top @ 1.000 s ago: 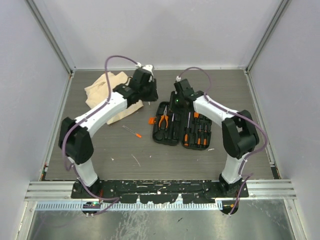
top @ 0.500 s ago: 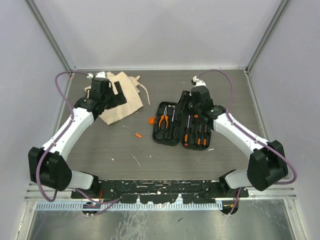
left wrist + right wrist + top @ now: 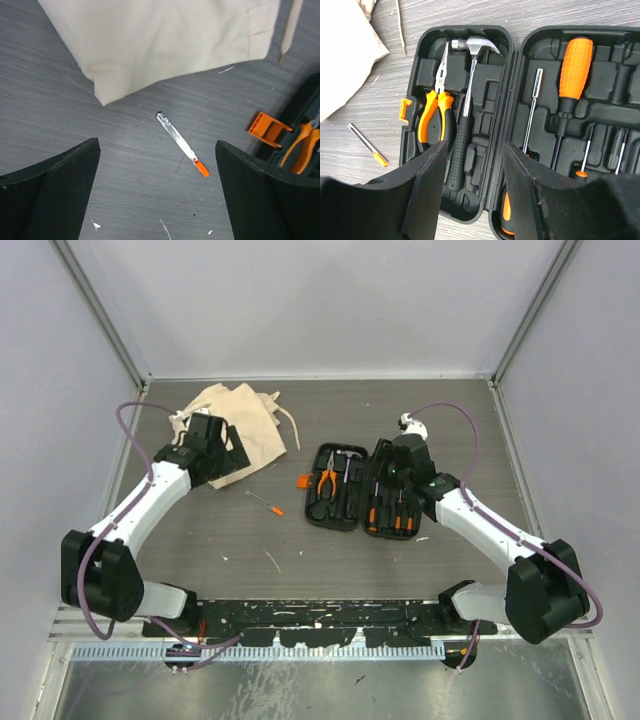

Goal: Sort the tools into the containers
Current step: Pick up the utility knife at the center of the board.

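— How do your left fingers (image 3: 55, 195) stand?
— Spread wide, with nothing between them. Just beyond them a small orange-tipped screwdriver (image 3: 181, 144) lies loose on the table (image 3: 60, 125), between the beige cloth bag (image 3: 150, 40) and the black tool case (image 3: 492, 95).
— And your right fingers (image 3: 427, 195)?
— Parted and empty, hovering over the open case. You can see the hammer (image 3: 465, 125) and pliers (image 3: 434, 107) bedded in the half with the orange latch (image 3: 406, 110), and an orange-handled screwdriver (image 3: 575, 67) in the other half.

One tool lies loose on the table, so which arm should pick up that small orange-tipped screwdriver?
Left: the open left gripper hangs over the small screwdriver; the right gripper is over the tool case.
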Motion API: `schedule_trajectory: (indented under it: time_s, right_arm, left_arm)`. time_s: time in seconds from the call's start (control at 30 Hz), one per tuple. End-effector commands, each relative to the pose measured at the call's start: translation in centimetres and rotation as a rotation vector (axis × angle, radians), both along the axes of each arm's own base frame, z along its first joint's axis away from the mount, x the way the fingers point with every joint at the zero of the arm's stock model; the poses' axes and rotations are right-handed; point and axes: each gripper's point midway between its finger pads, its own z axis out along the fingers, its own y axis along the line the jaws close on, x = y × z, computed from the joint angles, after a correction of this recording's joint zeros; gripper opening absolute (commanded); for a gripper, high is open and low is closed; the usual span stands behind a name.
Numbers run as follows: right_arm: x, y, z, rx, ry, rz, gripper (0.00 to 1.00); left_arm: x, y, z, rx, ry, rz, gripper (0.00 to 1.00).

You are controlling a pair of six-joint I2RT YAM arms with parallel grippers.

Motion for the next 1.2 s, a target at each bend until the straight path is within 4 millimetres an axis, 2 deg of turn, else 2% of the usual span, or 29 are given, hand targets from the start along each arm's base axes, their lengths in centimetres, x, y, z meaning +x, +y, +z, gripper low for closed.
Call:
schedule_trajectory:
  time_s: [0.0,0.2,0.37,0.6,0.8,1.17]
  right_arm:
    - [0.7,-0.2,1.8,0.024,-0.085,-0.019,0.54]
    - [-0.1,0.2,0.8,0.021,-0.061,0.031,0.55]
    - [-0.9,1.2,0.0,0.019,-0.031,0.11,0.55]
    - [-1.3,1.5,-0.5,0.026,-0.016,0.138,0.55]
    - [-1.5,1.7,-1.2,0.022,0.006,0.152,0.55]
    - [-1.4,2.4,-2.0,0.034,0.038,0.178,0.55]
  left_arm:
    - [-0.8,-1.3,-2.4,-0.012,0.081,-0.007,0.98]
    - [-0.8,-4.1,-5.5,0.108,0.203,-0.183,0.93]
    - [0.6,-5.4,-6.3,0.217,0.257,-0.307,0.92]
    - [2.1,-3.8,-7.9,0.357,0.333,-0.265,0.93]
    - [2.1,-3.1,-9.8,0.414,0.398,-0.255,0.92]
    - [0.6,-1.4,-11.2,0.478,0.474,-0.218,0.89]
